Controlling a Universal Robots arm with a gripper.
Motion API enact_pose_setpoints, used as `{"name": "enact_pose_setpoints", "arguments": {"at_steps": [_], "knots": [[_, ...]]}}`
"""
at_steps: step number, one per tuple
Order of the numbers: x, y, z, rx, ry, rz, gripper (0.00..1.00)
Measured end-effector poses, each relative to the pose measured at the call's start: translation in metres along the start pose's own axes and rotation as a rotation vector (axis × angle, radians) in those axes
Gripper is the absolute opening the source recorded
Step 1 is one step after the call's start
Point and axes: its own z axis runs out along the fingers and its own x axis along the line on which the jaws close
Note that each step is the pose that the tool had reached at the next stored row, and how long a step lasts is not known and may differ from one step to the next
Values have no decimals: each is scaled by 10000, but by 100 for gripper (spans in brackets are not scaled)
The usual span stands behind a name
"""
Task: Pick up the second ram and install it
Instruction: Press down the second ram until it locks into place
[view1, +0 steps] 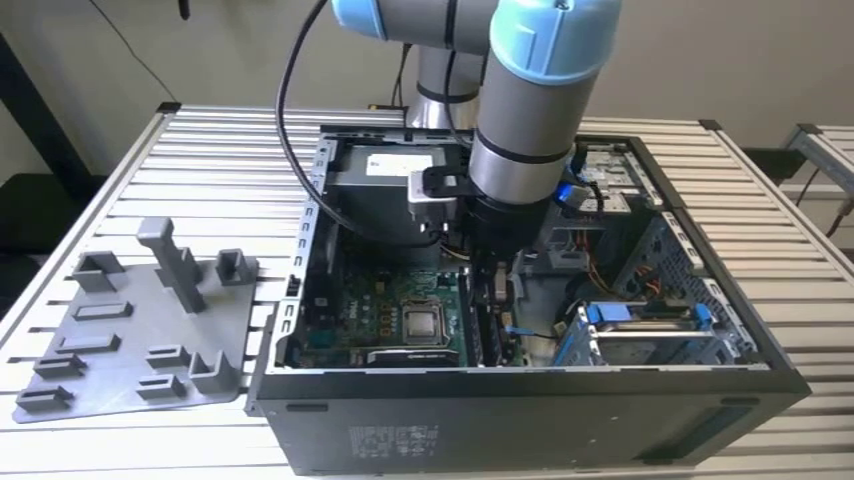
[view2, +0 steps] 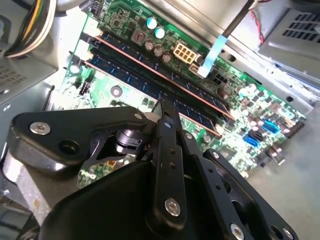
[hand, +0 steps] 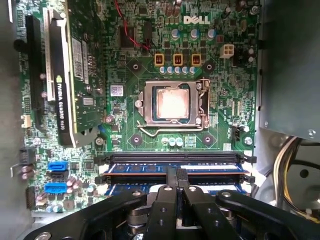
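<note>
An open computer case (view1: 534, 400) lies on a slatted table (view1: 200, 150). Inside it, over the motherboard (hand: 150, 60), the gripper (hand: 176, 175) presses, fingers together, on the second ram (hand: 210, 168) in its slot, walls close around.

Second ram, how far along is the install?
Done: pickup looks finished, since the gripper is down inside the case, away from the plate. In hand: its shut tips sit on the second ram, which lies along a motherboard slot. Left: I can't tell whether it is fully seated and latched.
</note>
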Motion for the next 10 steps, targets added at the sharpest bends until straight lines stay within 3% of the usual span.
{"name": "enact_pose_setpoints", "arguments": {"at_steps": [5,10], "knots": [[-1,0,-115,0,1,0,11],[-1,0,-125,0,0,0,11]]}}
